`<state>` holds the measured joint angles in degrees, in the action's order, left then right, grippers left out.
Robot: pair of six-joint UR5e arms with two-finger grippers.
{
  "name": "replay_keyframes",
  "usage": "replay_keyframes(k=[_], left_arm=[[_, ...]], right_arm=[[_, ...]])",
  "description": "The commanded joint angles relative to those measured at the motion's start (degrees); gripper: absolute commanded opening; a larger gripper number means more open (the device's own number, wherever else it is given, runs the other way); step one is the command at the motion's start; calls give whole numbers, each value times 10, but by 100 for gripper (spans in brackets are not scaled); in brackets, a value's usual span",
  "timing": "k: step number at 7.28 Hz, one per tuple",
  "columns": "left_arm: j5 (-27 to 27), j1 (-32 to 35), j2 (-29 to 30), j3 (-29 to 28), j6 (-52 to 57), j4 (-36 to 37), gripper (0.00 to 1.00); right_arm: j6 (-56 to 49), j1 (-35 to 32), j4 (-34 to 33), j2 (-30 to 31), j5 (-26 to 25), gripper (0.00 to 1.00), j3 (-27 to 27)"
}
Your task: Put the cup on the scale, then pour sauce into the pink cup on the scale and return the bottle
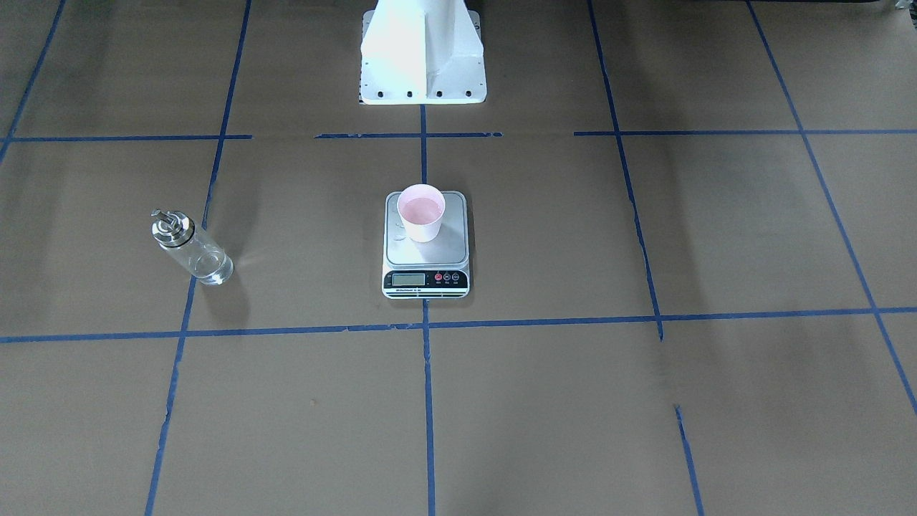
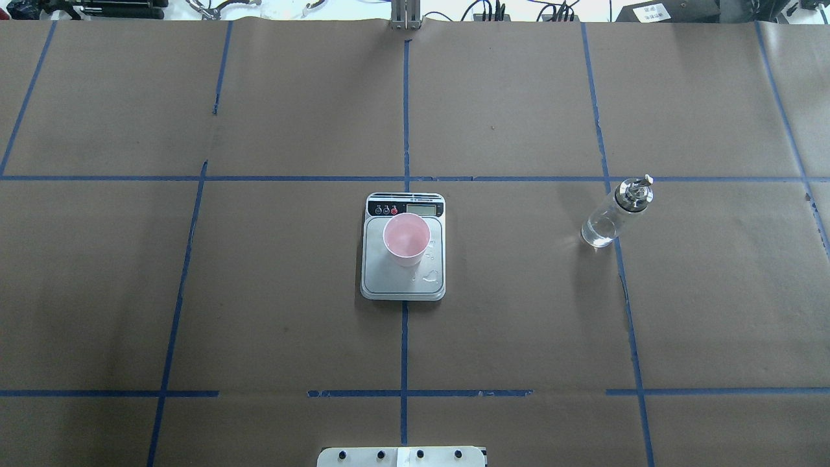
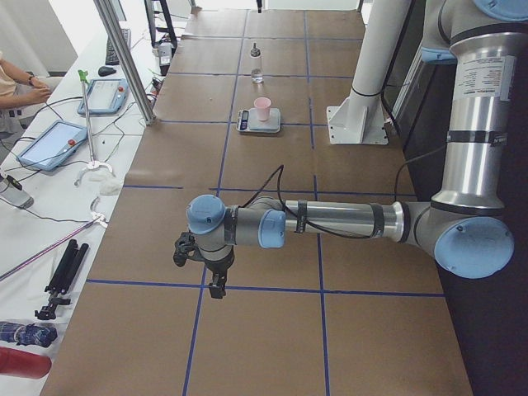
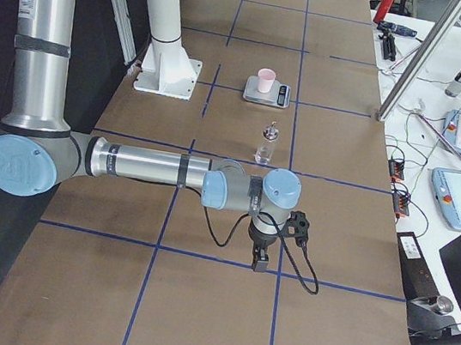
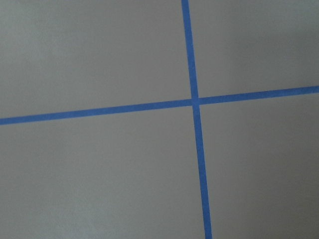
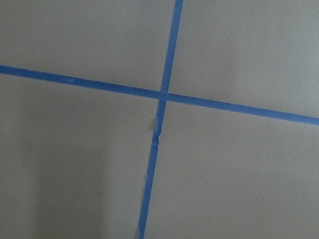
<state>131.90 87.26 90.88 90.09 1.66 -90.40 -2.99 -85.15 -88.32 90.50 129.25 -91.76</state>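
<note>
Two arms: left arm (image 3: pixel 338 221) and right arm (image 4: pixel 145 164) reach out low over bare counter (image 2: pixel 519 337) at opposite ends, well apart from the task's things. I judge them parked clear because the work looks done.
Left fingers (image 3: pixel 217 289): pointing down over a tape crossing (image 5: pixel 194 101), nothing seen between them; released or clenched, I cannot tell.
Right fingers (image 4: pixel 259 262): likewise down over tape, nothing seen in them; again I cannot tell.
Scale (image 2: pixel 402 295): mid-counter on the centre line, display strip (image 2: pixel 406 207) turned toward the operators' side.
Cup (image 2: pixel 406 239): upright on the plate (image 2: pixel 389 275), a liquid sheen inside; droplets (image 2: pixel 429 277) lie beside it.
Bottle (image 2: pixel 609 217): upright on the robot's right, well apart from the scale, some sauce (image 2: pixel 598 232) left low inside; apparently returned.
</note>
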Motion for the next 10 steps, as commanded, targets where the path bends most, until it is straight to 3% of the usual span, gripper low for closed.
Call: replay_keyframes(k=[1, 10], left_arm=[[2, 0, -2, 2, 0, 4, 100], [4, 0, 7, 16, 0, 3, 100]], right_arm=[[-1, 1, 3, -2, 1, 100, -2], [-3, 1, 4, 3, -3, 100, 4]])
